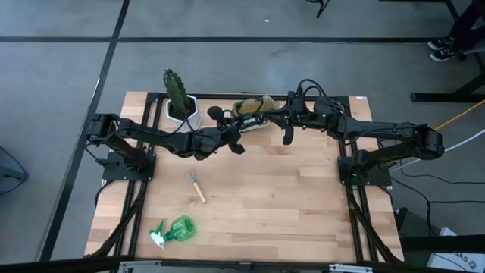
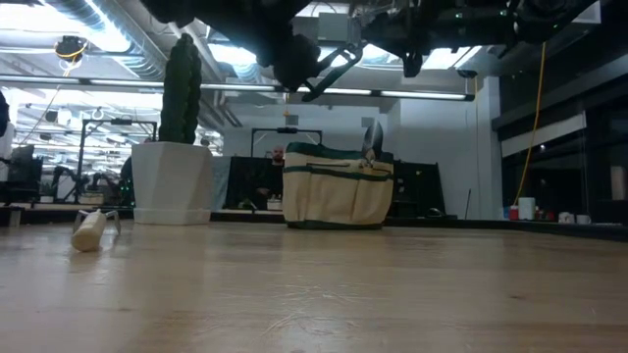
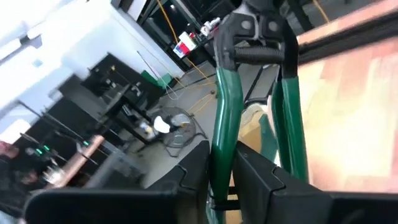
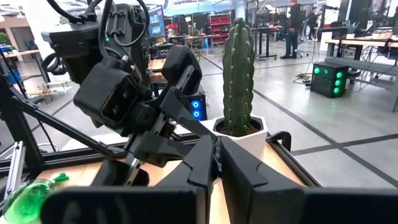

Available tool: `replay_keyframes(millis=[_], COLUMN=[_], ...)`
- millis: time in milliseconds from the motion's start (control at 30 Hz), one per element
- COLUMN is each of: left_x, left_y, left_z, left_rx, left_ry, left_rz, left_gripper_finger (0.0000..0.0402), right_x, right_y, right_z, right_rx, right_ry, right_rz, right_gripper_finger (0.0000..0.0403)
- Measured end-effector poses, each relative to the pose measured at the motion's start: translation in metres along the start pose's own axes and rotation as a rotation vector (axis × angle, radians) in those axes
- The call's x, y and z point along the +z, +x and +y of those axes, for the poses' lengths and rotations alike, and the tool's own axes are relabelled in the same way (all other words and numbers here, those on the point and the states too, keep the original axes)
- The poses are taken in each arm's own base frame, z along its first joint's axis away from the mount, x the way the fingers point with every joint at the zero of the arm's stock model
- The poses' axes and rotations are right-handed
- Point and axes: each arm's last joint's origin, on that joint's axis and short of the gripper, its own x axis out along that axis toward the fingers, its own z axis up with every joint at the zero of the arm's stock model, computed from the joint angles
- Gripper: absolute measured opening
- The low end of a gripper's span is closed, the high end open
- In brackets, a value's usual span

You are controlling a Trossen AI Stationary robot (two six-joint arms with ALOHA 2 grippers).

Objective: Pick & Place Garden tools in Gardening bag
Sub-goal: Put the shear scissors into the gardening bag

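From above, the bag (image 1: pixel 254 106) sits at the table's (image 1: pixel 303 205) far edge with the cactus pot (image 1: pixel 184 108) just beside it. The left gripper (image 1: pixel 232 127) and right gripper (image 1: pixel 259 117) meet over it from opposite sides. The rake (image 1: pixel 197 186) lies near the bag, and the spray bottle (image 1: pixel 176 229) lies well apart from it. At table height the bag rests on the wood with a grey blade (image 2: pixel 373 137) poking from its top, and the grippers are cut off above it. In the left wrist view that arm's fingers (image 3: pixel 261 180) are around one of the pruners' green handles (image 3: pixel 224 112). In the right wrist view its fingers are pressed together on what looks like a thin green strip, likely part of the pruners. The bag looks soft and light, so it would sag and swing if lifted by one strap; the best hold is both handles at their tops. The rake looks stiff and light and is best taken mid-handle. The bottle looks smooth and round, so its neck seems the safest place to hold it. The bag's inside is hidden, and the blade is too small to identify.
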Motion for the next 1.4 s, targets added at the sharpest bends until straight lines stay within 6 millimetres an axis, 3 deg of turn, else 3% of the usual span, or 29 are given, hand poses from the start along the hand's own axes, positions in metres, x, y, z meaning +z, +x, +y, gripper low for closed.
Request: replay_keyframes(millis=[267,633,1133,1267,1400], left_x=[0.004,0.004,-0.014,-0.015,-0.014], left_y=[-0.006,-0.021,-0.034,-0.035,-0.037], left_z=[0.009,0.023,0.013,0.012,0.011], left_rx=[-0.041,-0.157,-0.569,-0.581,-0.585], left_ry=[-0.112,-0.28,-0.408,-0.416,-0.414], left_rz=[-0.023,0.017,0.195,0.214,0.209], left_gripper_finger=[0.0124,0.0216,0.0223,0.0223,0.0223], right_x=[0.003,0.032,0.081,0.081,0.068], right_y=[0.001,0.004,0.001,0.01,0.024], right_z=[-0.003,-0.003,-0.026,-0.041,-0.058], right_rx=[-0.002,-0.008,-0.102,-0.133,-0.159], right_ry=[-0.013,-0.15,-0.306,-0.306,-0.29], right_rz=[0.022,0.101,0.145,0.201,0.27], right_gripper_finger=[0.0023,0.0022,0.0022,0.0022,0.0022])
